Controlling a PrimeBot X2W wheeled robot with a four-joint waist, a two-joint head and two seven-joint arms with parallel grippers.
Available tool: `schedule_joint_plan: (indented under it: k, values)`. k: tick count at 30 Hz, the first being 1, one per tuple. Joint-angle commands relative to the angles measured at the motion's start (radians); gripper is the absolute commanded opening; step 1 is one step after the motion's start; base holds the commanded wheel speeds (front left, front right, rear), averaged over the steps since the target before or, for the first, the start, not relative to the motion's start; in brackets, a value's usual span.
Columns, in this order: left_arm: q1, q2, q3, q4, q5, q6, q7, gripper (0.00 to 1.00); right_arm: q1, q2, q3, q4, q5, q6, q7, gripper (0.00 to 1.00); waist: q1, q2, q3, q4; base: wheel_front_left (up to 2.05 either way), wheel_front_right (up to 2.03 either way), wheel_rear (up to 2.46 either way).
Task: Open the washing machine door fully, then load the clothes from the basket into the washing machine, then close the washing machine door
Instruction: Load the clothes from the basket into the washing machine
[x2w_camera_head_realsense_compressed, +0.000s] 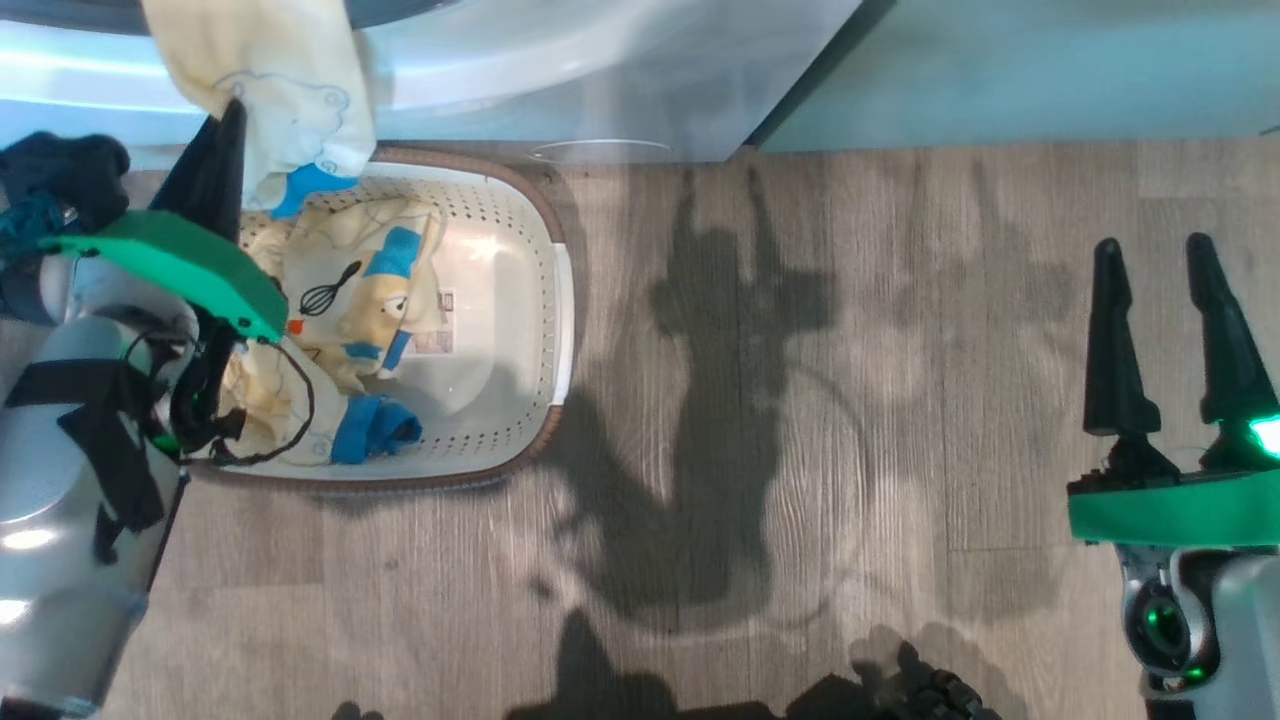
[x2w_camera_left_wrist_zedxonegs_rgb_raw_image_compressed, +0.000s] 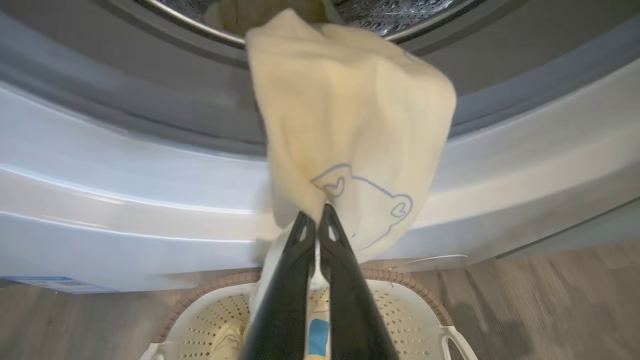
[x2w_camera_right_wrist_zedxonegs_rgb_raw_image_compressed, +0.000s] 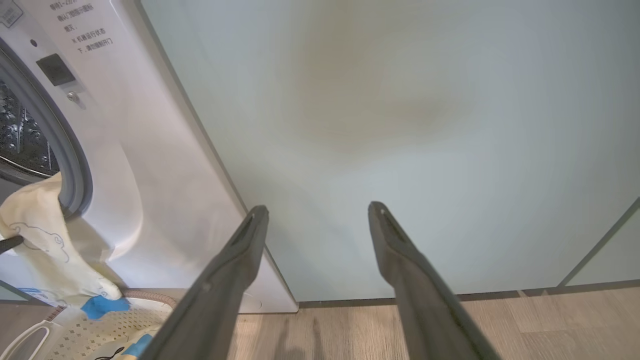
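Note:
My left gripper (x2w_camera_head_realsense_compressed: 232, 115) (x2w_camera_left_wrist_zedxonegs_rgb_raw_image_compressed: 316, 212) is shut on a pale yellow garment (x2w_camera_head_realsense_compressed: 270, 80) (x2w_camera_left_wrist_zedxonegs_rgb_raw_image_compressed: 350, 110) (x2w_camera_right_wrist_zedxonegs_rgb_raw_image_compressed: 35, 235) with a blue outline print. The garment hangs from the steel drum (x2w_camera_left_wrist_zedxonegs_rgb_raw_image_compressed: 400, 12) over the grey gasket and down the front of the white washing machine (x2w_camera_head_realsense_compressed: 560, 80) (x2w_camera_right_wrist_zedxonegs_rgb_raw_image_compressed: 150, 175). Right below stands the cream basket (x2w_camera_head_realsense_compressed: 540, 200) (x2w_camera_left_wrist_zedxonegs_rgb_raw_image_compressed: 400, 280) (x2w_camera_right_wrist_zedxonegs_rgb_raw_image_compressed: 150, 296), with more yellow and blue clothes (x2w_camera_head_realsense_compressed: 360, 290) in its left half. Far to the right, my right gripper (x2w_camera_head_realsense_compressed: 1152, 245) (x2w_camera_right_wrist_zedxonegs_rgb_raw_image_compressed: 319, 208) is open and holds nothing. The washing machine door is out of view.
A pale green cabinet (x2w_camera_head_realsense_compressed: 1050, 70) (x2w_camera_right_wrist_zedxonegs_rgb_raw_image_compressed: 400, 125) stands to the right of the washer. Wood floor (x2w_camera_head_realsense_compressed: 800, 400) stretches between the basket and my right gripper. A dark shape (x2w_camera_head_realsense_compressed: 60, 170) lies at the far left beside my left arm.

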Motion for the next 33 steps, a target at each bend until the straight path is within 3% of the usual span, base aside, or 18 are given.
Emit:
schedule_joint_plan:
  k: [1,11,16,22,28,33]
  values:
    - [0.003,0.054,0.034,-0.047,-0.001,0.008,0.011,0.00,0.028,-0.011,0.011,-0.033,-0.006,-0.003,-0.007,1.00,0.0001,0.0000,-0.004,0.004,0.00,0.00,0.00]
    - [0.028,0.161,0.087,-0.402,0.004,0.125,0.218,0.00,0.035,-0.011,0.010,-0.029,0.001,-0.003,-0.007,1.00,0.0001,0.0000,-0.029,0.009,0.00,0.00,0.00]
    - [-0.020,0.209,0.118,-0.488,0.005,0.161,0.297,0.00,0.029,-0.011,0.010,-0.031,0.022,-0.003,-0.007,1.00,0.0001,0.0000,-0.020,-0.006,0.00,0.00,0.00]
    - [-0.125,0.262,0.142,-0.445,-0.008,0.158,0.368,0.00,0.019,-0.011,0.028,-0.026,0.050,-0.003,-0.007,1.00,0.0001,0.0000,0.003,-0.050,0.00,0.00,0.00]
    - [-0.259,0.309,0.146,-0.309,-0.004,0.136,0.404,0.00,0.006,-0.011,0.058,-0.024,0.072,-0.003,-0.007,1.00,0.0001,0.0000,0.030,-0.103,0.00,0.00,0.00]
    - [-0.379,0.309,0.117,-0.197,0.019,0.118,0.394,0.00,0.005,-0.011,0.083,-0.027,0.088,-0.003,-0.007,1.00,0.0001,0.0000,0.051,-0.129,0.00,0.00,0.00]
